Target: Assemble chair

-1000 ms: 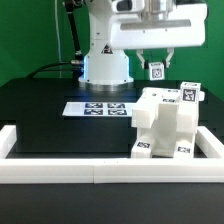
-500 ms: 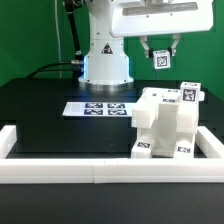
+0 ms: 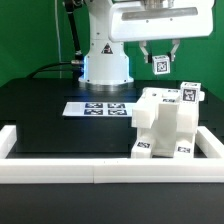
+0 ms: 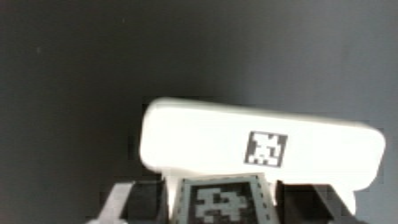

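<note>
The gripper (image 3: pixel 159 56) has risen, jaws clamped on a tagged post (image 3: pixel 159 65); lower it squarely above the chair (image 3: pixel 164 124).

So the gripper (image 3: pixel 158 57) is up in the air, clamped on a small white tagged post (image 3: pixel 158 66). Below it and a bit toward the exterior view's right sits the blocky white chair (image 3: pixel 166 125). The marker board (image 3: pixel 95 108) lies lower, off toward the exterior view's left.
</note>
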